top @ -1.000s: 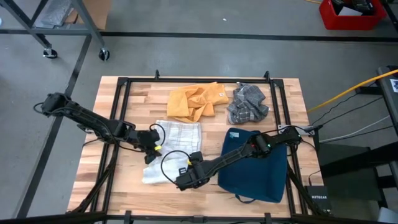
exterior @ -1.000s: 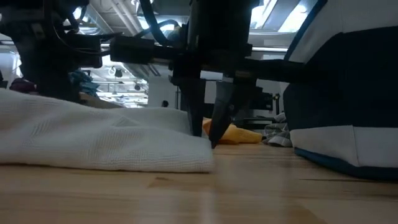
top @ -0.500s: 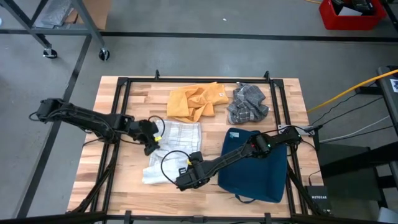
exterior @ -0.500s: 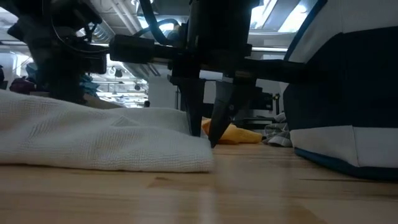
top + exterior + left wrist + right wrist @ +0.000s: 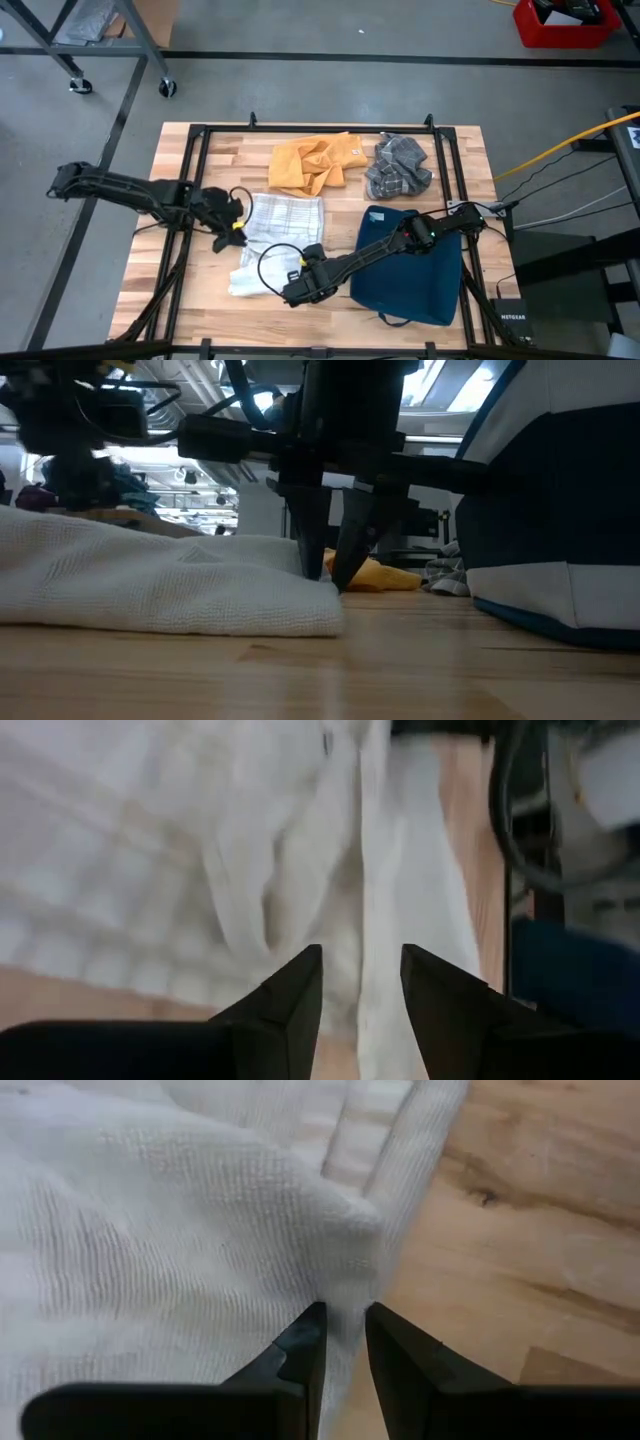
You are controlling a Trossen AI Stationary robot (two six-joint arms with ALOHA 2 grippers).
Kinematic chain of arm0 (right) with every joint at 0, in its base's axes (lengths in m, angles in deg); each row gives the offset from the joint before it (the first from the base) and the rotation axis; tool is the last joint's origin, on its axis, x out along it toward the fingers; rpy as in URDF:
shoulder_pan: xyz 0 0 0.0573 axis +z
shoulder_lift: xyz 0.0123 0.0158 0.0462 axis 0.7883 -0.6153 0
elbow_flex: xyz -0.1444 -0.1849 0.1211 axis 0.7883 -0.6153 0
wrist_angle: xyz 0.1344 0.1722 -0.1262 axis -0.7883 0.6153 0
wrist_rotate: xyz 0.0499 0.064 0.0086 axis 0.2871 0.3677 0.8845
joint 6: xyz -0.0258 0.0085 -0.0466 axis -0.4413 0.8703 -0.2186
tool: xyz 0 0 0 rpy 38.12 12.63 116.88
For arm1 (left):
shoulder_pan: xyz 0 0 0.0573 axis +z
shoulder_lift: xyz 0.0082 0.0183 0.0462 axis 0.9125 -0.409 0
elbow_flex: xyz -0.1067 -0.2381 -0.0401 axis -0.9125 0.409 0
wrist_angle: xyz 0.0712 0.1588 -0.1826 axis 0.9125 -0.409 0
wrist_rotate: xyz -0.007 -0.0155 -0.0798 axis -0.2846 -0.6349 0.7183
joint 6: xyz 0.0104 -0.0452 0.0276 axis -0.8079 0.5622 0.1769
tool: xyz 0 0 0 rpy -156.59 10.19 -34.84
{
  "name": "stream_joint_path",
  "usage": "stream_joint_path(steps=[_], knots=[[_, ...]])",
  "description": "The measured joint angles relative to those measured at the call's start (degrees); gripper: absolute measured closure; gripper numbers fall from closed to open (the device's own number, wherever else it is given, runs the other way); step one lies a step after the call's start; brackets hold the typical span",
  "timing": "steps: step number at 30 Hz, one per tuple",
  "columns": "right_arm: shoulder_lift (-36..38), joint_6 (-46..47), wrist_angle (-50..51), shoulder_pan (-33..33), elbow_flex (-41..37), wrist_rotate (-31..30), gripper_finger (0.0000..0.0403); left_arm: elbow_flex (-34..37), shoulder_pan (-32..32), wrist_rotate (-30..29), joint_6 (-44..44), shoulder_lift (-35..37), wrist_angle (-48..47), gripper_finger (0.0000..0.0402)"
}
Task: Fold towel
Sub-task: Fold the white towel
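Change since the earlier frames: the left pincer (image 5: 226, 231) has drawn back off the white towel (image 5: 268, 243) toward the worktop's (image 5: 330, 230) left edge; it now sits at the towel's left border, where before it was over the cloth. Its fingers (image 5: 290, 995) stand apart with nothing between them, the towel in the gap beyond. The right pincer (image 5: 297, 291) has not moved; it stays at the towel's near right corner.

Right pincer: fingers (image 5: 305, 1342) narrow, part open at the towel's corner edge.

White towel: lies on the wooden worktop, left of centre, between the two pincers. Waffle-textured, with faint grid lines visible from above. Rumpled rather than flat; the near part is about as wide as the far part. In the low view it shows as a low, thick roll (image 5: 170, 585) along the wood.

Other items: orange cloth (image 5: 315, 163) and grey cloth (image 5: 399, 167) at the far side, both crumpled; dark blue fabric bin or bag just right of the towel, under the right arm.
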Motion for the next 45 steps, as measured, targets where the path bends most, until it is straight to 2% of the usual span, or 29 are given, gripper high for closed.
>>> stream_joint_path(steps=[9,18,24,34,40,45], knots=[[0.0,-1.7,-2.2,0.0,0.0,1.7,0.0324,4.2,-10.6,-3.0,8.5,-1.8,1.0,0.0273],[0.0,-2.9,-5.1,0.0,0.0,1.2,0.0324,10.6,-17.5,-4.5,21.6,-1.8,9.2,0.0273],[0.0,-2.8,-5.1,0.0,0.0,1.2,0.0324,13.5,-21.7,-7.5,26.7,-1.8,16.3,0.0273],[0.0,-2.7,-5.1,0.0,0.0,1.1,0.0324,15.2,-24.7,-10.5,28.4,-4.7,19.5,0.0273],[0.1,-2.6,-5.1,0.0,0.0,1.1,0.0324,15.2,-25.5,-10.7,27.4,-9.2,26.4,0.0273],[0.1,-2.6,-5.2,0.0,0.0,1.1,0.0324,15.2,-25.8,-10.7,27.6,-13.2,28.0,0.0277]])
